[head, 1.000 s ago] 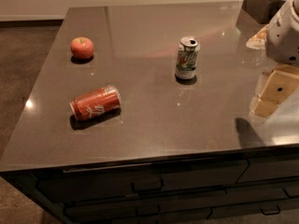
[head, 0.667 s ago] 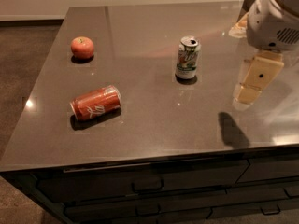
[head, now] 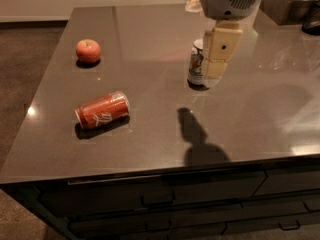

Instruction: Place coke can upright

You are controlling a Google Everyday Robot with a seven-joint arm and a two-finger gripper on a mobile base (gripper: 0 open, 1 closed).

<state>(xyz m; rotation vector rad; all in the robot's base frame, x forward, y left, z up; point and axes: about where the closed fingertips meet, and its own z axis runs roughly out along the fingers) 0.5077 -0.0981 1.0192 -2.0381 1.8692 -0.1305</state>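
The gripper has been carried leftward from the right edge of the counter within the last second and is now held just in front of the white-and-green can. It is fully open; apparently nothing is held. The coke can is left unmoved on its side, front left, well apart. The approach is judged unfinished.
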